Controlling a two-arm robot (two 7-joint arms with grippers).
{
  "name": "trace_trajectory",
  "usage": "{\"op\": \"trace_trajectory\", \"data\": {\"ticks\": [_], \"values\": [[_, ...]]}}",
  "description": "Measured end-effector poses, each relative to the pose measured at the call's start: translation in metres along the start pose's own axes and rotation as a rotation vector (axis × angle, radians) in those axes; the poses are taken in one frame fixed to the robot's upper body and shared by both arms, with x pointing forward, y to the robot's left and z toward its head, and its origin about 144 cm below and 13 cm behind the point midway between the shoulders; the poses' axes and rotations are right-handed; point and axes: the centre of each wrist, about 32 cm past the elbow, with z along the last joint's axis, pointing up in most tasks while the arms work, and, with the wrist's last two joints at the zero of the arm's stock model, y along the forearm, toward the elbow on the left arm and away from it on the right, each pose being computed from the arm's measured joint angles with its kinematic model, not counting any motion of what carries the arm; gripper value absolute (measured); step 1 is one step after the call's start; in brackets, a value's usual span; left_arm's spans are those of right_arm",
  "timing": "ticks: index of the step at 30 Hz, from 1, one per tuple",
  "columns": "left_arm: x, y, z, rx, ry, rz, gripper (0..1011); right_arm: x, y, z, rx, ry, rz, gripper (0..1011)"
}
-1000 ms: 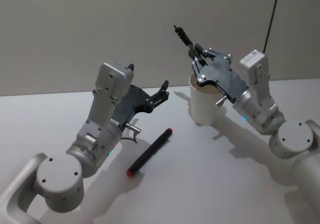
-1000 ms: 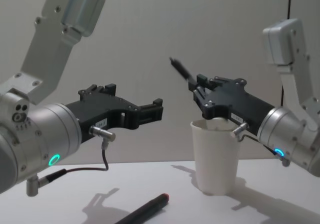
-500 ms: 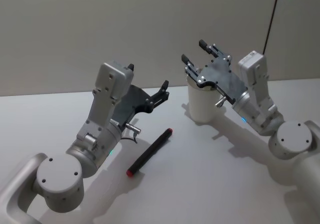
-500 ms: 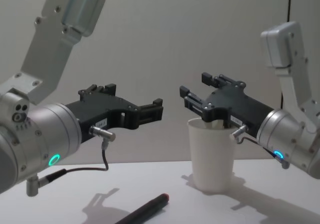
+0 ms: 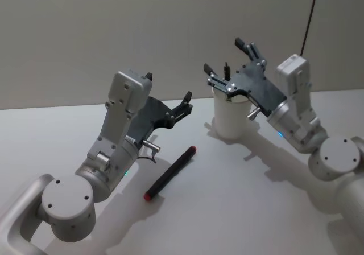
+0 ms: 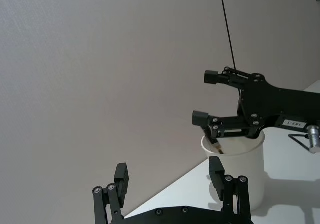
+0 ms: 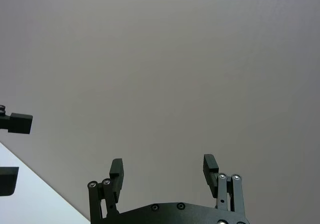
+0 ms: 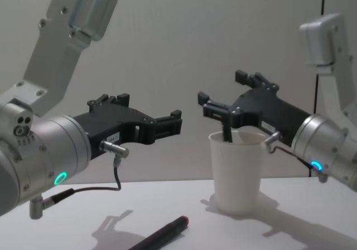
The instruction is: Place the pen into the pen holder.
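- We note right claw (image 5: 223, 54) spread wide, empty, just above pen holder (image 5: 230, 118) rim.
- Inside, pen (image 5: 226, 69) mostly hidden; tip shows.
- Well apart, left claw (image 5: 169, 86) spread, empty.

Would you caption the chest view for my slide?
Right gripper open over pen holder, pen inside; left gripper idle near red-tipped pen.

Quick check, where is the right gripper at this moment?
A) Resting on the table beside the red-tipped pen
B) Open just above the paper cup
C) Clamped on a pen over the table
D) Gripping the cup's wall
B: the right gripper is spread open and empty just above the rim of the pen holder, with a dark pen standing inside it.
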Motion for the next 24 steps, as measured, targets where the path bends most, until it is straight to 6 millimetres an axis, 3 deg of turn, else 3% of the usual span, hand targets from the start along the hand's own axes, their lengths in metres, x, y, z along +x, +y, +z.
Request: {"op": "trace_trajectory", "data": {"ticks": [13,24], "values": [[0.000,0.000,0.000,0.000,0.000,0.000,1001,0.002,-0.027,0.022,0.009,0.034,-0.073,1002],[0.000,0.000,0.000,0.000,0.000,0.000,1001,0.001,-0.036,0.025,-0.019,0.055,-0.103,1002]]}}
